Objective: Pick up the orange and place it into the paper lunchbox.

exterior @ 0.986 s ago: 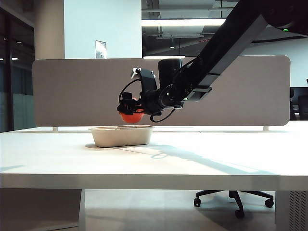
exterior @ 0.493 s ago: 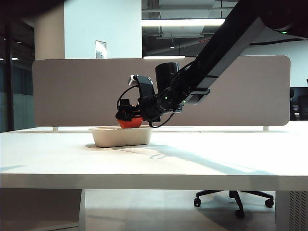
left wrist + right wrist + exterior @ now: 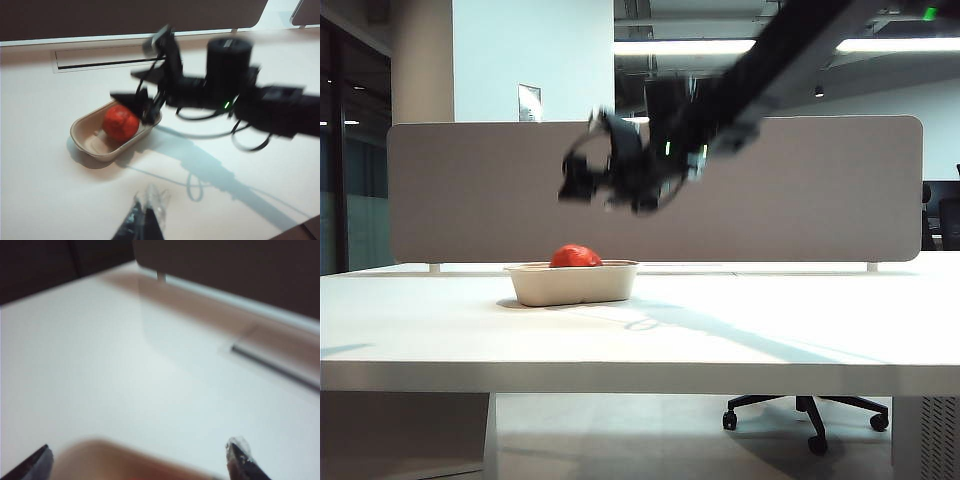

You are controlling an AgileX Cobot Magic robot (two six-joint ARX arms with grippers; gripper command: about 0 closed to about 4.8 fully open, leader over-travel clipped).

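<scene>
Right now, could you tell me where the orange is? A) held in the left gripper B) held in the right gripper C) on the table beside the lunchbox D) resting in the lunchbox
D: the orange sits inside the lunchbox, while the right gripper, open and empty, is above it and the left gripper is off to the side, away from it.

A white table (image 3: 640,340) backed by a grey divider panel (image 3: 470,190) — ceiling strip lights (image 3: 700,47), office chair (image 3: 807,408) beyond.
</scene>
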